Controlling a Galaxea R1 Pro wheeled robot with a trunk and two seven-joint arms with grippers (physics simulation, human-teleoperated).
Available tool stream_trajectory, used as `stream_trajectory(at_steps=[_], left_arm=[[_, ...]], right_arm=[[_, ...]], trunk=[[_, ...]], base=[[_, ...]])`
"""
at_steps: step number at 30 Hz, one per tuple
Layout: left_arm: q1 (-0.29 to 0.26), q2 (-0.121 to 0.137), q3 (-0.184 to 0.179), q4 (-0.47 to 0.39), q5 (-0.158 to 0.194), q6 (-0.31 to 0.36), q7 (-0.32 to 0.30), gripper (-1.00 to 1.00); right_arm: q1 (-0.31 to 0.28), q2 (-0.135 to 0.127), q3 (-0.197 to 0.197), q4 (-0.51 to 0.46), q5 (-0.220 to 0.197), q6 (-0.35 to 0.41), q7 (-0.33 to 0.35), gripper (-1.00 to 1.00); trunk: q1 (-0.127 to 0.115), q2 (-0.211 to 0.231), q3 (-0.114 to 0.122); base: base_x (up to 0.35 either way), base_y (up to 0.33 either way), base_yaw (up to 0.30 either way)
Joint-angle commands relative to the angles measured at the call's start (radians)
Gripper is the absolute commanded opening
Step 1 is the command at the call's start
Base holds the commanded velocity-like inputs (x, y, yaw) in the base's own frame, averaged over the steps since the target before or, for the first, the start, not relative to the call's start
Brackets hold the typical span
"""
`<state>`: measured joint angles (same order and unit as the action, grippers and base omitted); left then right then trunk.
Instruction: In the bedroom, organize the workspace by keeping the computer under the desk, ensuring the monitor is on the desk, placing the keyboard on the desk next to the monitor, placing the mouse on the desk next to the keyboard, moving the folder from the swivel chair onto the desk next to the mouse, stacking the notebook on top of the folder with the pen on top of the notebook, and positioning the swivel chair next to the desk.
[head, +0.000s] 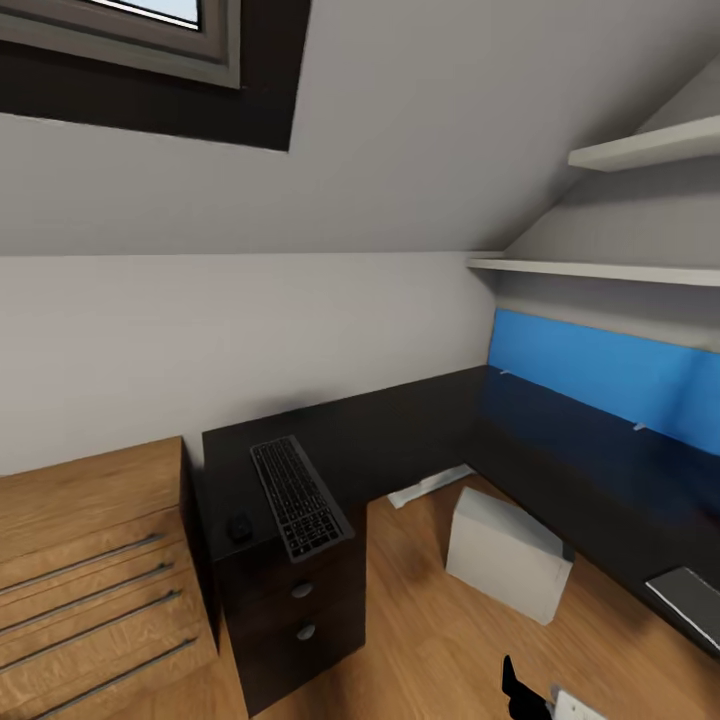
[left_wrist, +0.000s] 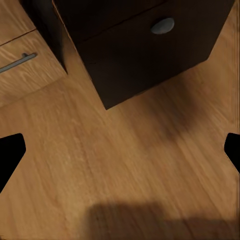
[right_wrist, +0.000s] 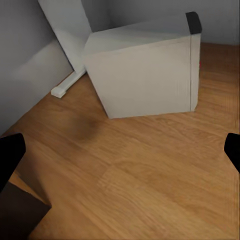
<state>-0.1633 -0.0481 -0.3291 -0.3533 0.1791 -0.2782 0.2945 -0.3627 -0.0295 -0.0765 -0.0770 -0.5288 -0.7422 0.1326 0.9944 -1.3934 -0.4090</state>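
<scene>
The desk (head: 420, 430) has a glossy black L-shaped top and a blue back panel (head: 610, 375). The keyboard (head: 296, 496) lies on its left wing, with the small black mouse (head: 239, 527) just left of it. The white-grey computer (head: 505, 555) stands on the floor in the desk's inner corner, and it is close ahead of my right gripper (right_wrist: 120, 155), which is open and empty. My left gripper (left_wrist: 120, 155) hangs open over bare floor. A black finger (head: 518, 688) pokes up at the head view's bottom edge. Monitor, swivel chair, folder and pen are out of view.
A black drawer unit (head: 295, 610) (left_wrist: 145, 50) with round knobs stands under the desk's left end, beside a wooden drawer chest (head: 90, 570) (left_wrist: 20, 60). A flat dark item with a pale rim (head: 690, 600) lies on the desk's right edge, cut off. White shelves (head: 640, 150) hang above. A white desk leg (right_wrist: 67, 35) stands behind the computer.
</scene>
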Motion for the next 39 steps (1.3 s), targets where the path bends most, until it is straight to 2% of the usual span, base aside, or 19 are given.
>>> stream_trajectory(at_steps=[1,10,31,39], left_arm=[[-0.001,0.001,-0.009,0.0,0.01,-0.004,0.006,1.0],[-0.001,0.001,-0.009,0.001,0.01,-0.004,0.006,1.0],[-0.001,0.001,-0.008,0.001,0.01,-0.004,0.006,1.0],[-0.001,0.001,-0.008,0.001,0.01,-0.005,0.006,1.0]], right_arm=[[-0.001,0.0,-0.001,0.002,0.003,-0.002,0.01,1.0],[-0.001,0.0,0.017,0.005,0.025,-0.002,0.01,1.0],[-0.001,0.0,0.023,0.005,0.028,-0.001,0.01,1.0],[-0.001,0.002,0.035,0.005,0.058,0.001,0.01,1.0]], trunk=[[0.0,-0.001,-0.001],[0.0,-0.001,-0.001],[0.0,-0.001,-0.002],[0.0,-0.001,-0.008]], base=[[0.0,0.0,-0.296],[0.0,0.0,-0.297],[0.0,0.0,-0.297],[0.0,0.0,-0.264]])
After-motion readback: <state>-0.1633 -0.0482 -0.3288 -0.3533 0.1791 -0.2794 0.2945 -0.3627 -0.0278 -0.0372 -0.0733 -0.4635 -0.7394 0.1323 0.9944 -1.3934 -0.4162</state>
